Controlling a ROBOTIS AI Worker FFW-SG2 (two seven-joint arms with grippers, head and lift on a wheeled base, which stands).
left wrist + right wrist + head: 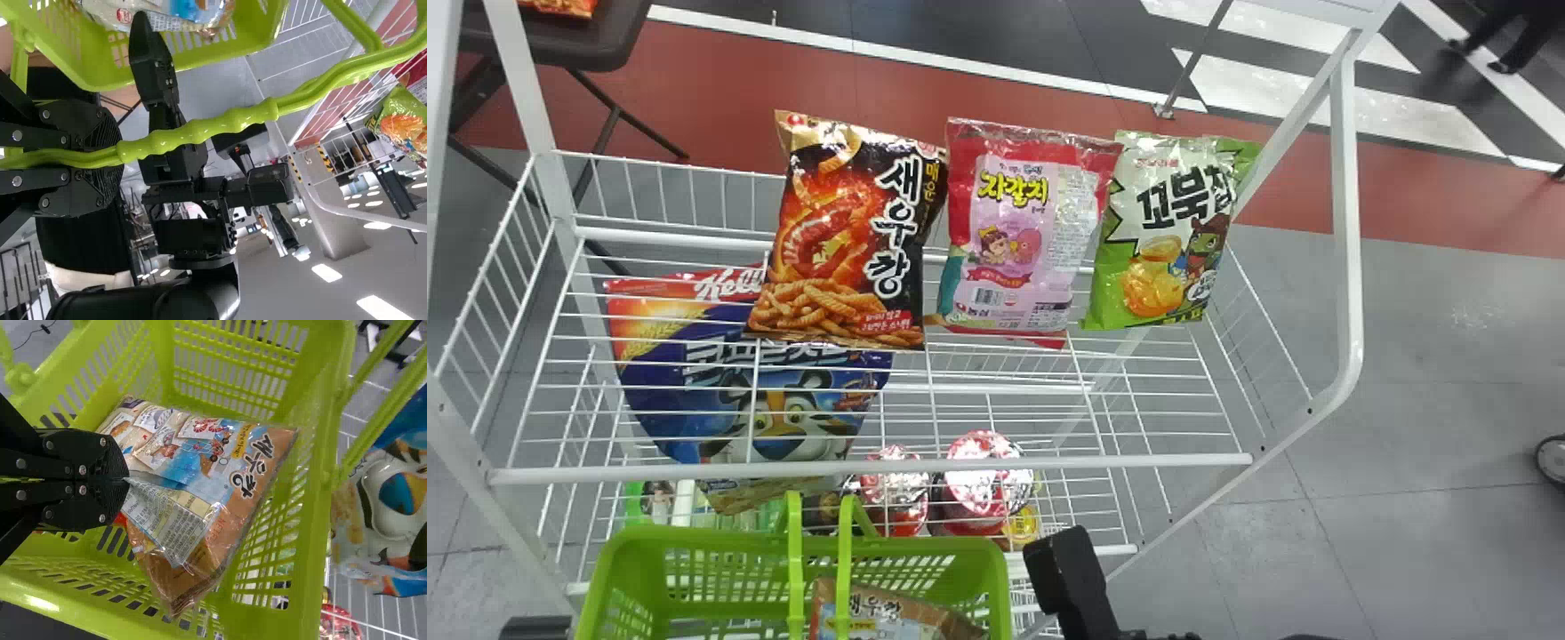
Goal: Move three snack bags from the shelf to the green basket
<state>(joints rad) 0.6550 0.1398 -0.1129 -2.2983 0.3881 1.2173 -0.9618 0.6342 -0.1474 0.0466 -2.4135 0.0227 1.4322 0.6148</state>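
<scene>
A: What do we have in the head view?

B: Across the upper middle, we see a dark snack bag, a pink snack bag and a green snack bag in a row on the white wire shelf. A blue cereal bag is left of centre. At bottom left we find the green basket, with a brown snack bag in it. Part of the left gripper is at the bottom-left corner, part of the right gripper at bottom right of centre.

A: And in the left wrist view?

B: The left gripper is clamped on the basket's handle, which crosses the frame. We see the basket at the top and the green snack bag at the right edge.

A: The right wrist view?

B: There our right gripper pinches the brown snack bag's edge at left of centre, and the bag lies tilted inside the basket, across the middle.
</scene>
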